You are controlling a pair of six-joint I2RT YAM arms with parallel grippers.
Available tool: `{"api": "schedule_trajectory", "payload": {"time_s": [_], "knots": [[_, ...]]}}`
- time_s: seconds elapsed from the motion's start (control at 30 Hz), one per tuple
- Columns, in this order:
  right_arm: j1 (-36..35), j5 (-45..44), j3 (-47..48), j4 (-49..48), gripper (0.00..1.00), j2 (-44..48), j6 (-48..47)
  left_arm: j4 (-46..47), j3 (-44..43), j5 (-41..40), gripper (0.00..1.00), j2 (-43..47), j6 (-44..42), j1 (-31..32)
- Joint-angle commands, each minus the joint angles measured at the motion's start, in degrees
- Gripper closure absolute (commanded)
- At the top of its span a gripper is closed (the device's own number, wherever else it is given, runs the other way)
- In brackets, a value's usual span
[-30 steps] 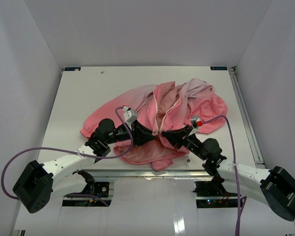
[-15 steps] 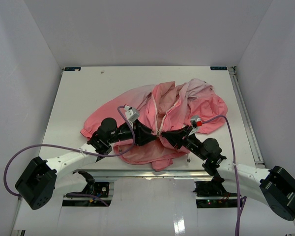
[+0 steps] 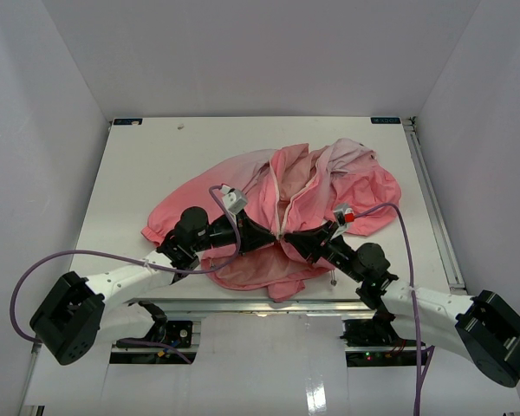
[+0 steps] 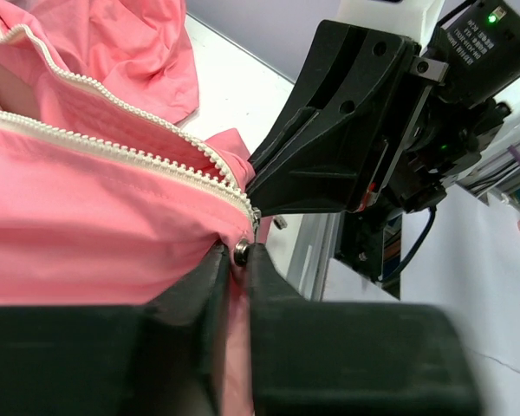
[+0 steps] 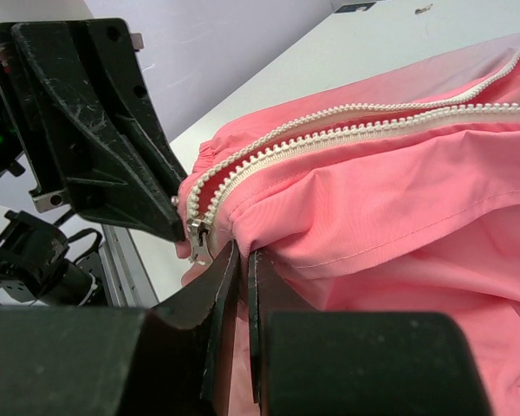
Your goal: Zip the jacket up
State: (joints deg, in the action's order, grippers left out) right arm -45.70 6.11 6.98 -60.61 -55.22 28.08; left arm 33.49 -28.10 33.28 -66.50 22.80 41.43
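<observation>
- Almost still over the bench (image 3: 139,165), the left gripper (image 4: 238,264) stays pinched on the jacket (image 3: 329,186) hem beside a snap stud (image 4: 242,252).
- Both zipper ends (image 5: 208,191) now almost meet near the bench's front edge, which should help in joining them.
- Barely moved, the right gripper (image 5: 240,256) clamps fabric beside the slider (image 5: 197,236).

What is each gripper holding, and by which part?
Both pinch the jacket at the near end of its zipper: left gripper on one side, right gripper on the other.
</observation>
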Motion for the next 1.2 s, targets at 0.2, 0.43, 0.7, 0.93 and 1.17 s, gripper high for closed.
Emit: {"api": "schedule_trajectory", "payload": {"time_s": [0.2, 0.43, 0.7, 0.93, 1.17], "knots": [[0.20, -2.03, 3.23, -3.39, 0.92, 1.30, 0.27, -1.79, -1.18, -0.92, 1.00, 1.03, -2.74, 0.17], [0.28, -4.04, 5.03, -0.45, 0.92, 1.72, 0.16, -3.63, 0.29, -1.51, 1.00, 2.03, -5.28, 0.23], [1.59, -3.73, 8.58, 4.02, 0.92, 0.29, -0.65, -7.03, 0.42, -0.40, 1.00, 3.32, -8.22, 0.23], [4.50, -2.44, 10.09, 5.71, 0.92, -0.37, -0.69, -8.62, 0.10, 0.38, 1.00, 2.49, -10.21, 0.19], [7.20, 0.11, 10.33, 6.03, 0.92, -0.15, -0.03, -8.78, -0.46, 0.39, 1.00, 0.94, -10.74, 0.23]]}}
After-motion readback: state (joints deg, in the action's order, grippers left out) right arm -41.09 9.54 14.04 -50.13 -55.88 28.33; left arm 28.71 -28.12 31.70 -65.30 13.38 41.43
